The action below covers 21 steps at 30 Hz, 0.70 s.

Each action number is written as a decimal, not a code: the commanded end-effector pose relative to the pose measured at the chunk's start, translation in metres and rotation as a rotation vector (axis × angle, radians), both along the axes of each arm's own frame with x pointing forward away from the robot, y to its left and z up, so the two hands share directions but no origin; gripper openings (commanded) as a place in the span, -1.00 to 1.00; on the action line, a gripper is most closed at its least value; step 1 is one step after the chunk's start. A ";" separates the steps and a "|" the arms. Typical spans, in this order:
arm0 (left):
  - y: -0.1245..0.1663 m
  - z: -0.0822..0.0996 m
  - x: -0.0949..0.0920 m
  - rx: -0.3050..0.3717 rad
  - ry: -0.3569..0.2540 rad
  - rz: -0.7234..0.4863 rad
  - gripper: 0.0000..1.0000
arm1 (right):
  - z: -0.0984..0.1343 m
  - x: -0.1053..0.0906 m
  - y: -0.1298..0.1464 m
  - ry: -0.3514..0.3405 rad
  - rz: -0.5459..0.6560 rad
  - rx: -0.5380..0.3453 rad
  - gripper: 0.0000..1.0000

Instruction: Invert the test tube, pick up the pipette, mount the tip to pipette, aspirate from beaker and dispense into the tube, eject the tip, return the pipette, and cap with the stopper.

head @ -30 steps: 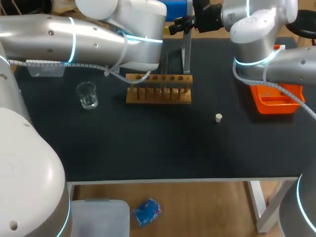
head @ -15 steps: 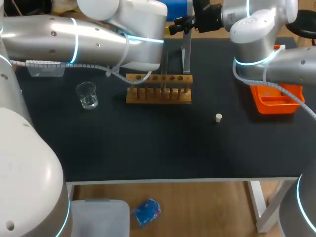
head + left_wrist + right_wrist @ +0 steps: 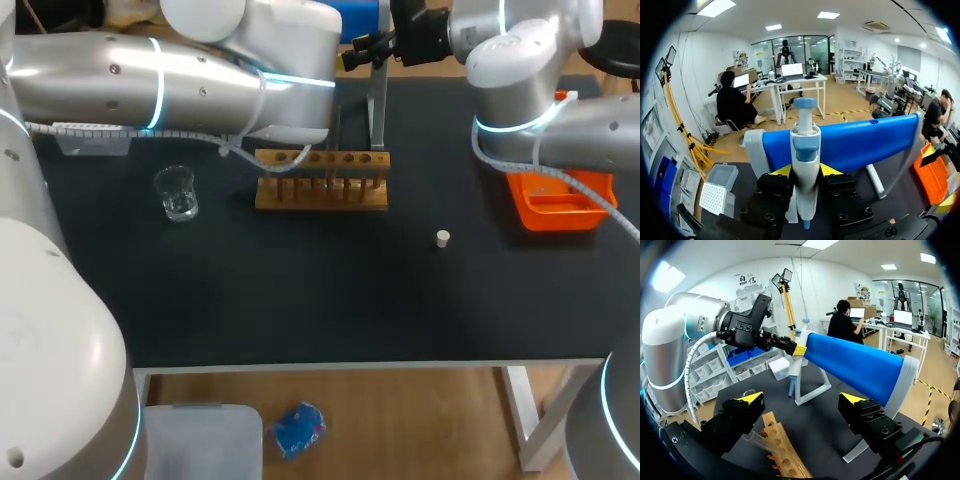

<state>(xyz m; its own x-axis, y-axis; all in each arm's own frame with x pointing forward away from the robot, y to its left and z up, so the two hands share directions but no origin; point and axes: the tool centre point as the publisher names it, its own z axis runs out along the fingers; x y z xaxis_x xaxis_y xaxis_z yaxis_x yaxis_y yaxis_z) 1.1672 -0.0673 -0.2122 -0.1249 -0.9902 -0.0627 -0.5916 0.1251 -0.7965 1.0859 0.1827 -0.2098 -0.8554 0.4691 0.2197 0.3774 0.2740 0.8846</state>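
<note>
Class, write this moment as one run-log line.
left gripper: shut on pipette | right gripper: open | stopper: on table

Rack (image 3: 321,192) between beaker (image 3: 177,193) and stopper (image 3: 443,237)

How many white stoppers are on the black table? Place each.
1. The small white cylindrical stopper lies on the black table, between the wooden tube rack and the orange plastic bin; more could be hidden.

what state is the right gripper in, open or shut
Open. In the right wrist view the right gripper has its yellow tips wide apart, with nothing gripped between them.
</note>
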 end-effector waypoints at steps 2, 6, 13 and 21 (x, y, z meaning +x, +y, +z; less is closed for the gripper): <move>-0.002 -0.007 0.004 -0.002 0.016 0.000 -1.00 | 0.001 0.000 -0.001 0.004 0.004 -0.003 1.00; -0.003 -0.012 0.004 -0.008 0.024 0.000 -1.00 | 0.001 0.000 -0.001 0.004 0.004 -0.003 1.00; -0.005 -0.014 0.003 -0.016 0.031 0.001 -1.00 | 0.001 0.000 -0.001 0.004 0.004 -0.003 1.00; -0.005 -0.011 -0.002 -0.021 0.034 0.007 0.36 | 0.001 0.000 -0.001 0.004 0.004 -0.003 1.00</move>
